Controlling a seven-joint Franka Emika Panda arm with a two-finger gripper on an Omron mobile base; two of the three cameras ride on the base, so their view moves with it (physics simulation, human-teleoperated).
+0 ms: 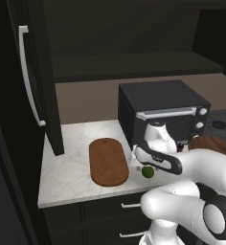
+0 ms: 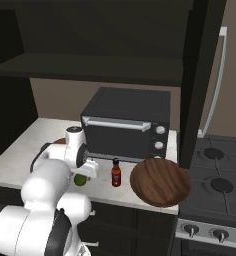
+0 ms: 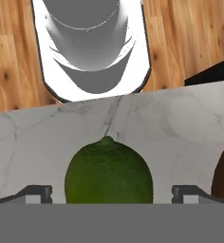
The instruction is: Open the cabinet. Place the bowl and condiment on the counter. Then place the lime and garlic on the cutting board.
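Observation:
The lime [image 3: 108, 172] rests on the marbled counter [image 3: 33, 137], between my gripper's [image 3: 112, 193] two fingertips, one on each side and clear of it. The jaws are open. From the base, the lime [image 1: 147, 171] lies just right of the cutting board [image 1: 108, 161], under my hand. The red condiment [image 2: 116, 173] stands upright on the counter beside the wooden bowl [image 2: 160, 181], which overhangs the right edge by the stove. The cabinet [image 1: 36, 72] doors stand open. The garlic is out of view.
A black toaster oven [image 1: 163, 112] sits at the back of the counter, right behind my hand. A stove [image 2: 215, 175] adjoins the counter on the right. The open right cabinet door [image 2: 202, 75] hangs above the bowl. Drawers with short handles [image 1: 129, 206] run below.

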